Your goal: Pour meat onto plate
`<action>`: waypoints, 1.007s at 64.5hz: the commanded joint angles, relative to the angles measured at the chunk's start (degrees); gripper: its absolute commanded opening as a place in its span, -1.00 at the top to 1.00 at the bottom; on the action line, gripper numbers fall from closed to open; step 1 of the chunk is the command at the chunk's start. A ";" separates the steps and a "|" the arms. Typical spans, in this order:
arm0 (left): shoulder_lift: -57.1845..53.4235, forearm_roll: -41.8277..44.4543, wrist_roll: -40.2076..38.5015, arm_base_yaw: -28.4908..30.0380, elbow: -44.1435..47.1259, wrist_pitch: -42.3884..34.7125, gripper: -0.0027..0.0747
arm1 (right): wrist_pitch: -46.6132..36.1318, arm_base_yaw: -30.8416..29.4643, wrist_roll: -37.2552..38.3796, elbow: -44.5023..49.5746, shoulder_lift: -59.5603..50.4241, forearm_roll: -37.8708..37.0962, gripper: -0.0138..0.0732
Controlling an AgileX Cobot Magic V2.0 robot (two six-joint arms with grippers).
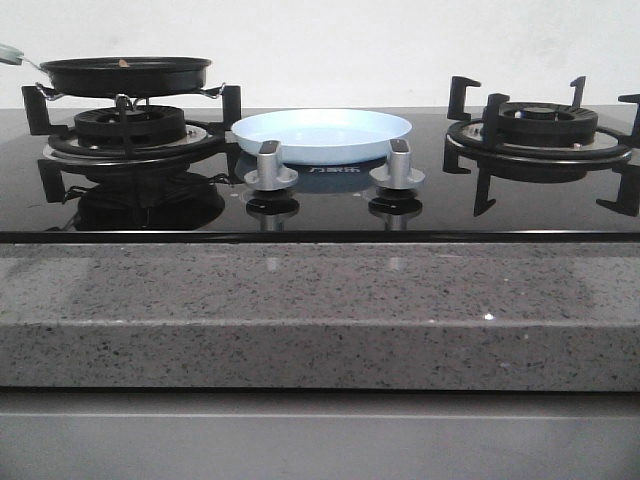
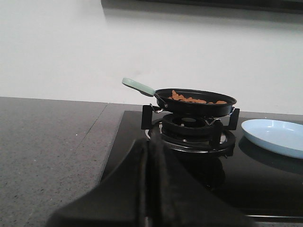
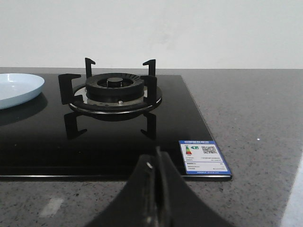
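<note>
Many meat (image 2: 196, 100) chips fill pan (image 2: 195, 101), handle (image 2: 138, 86) pointing left.

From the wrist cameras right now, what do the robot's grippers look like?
Only the fingers show. The left gripper and the right gripper each have two matte black fingers, broad at the base and tapering to a tip, with a thin seam between them. No cables, markings or arm links are visible.

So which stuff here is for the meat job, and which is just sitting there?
For the job:
meat
pan
plate
left claw, shut

Just sitting there:
right burner
knobs
blue label
right claw, shut
</note>
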 commanded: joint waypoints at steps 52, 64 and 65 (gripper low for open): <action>-1.06 -0.80 -0.14 -0.38 -0.19 -6.45 0.98 | -7.04 -0.30 0.49 -1.03 -0.97 0.19 0.95; -0.81 -2.87 -0.14 -0.38 -7.58 0.58 0.98 | 2.64 0.16 0.78 -8.76 -0.61 0.52 0.95; -0.81 -2.87 -0.14 -0.38 -8.42 1.44 0.98 | 3.54 0.16 0.78 -9.61 -0.46 0.52 0.95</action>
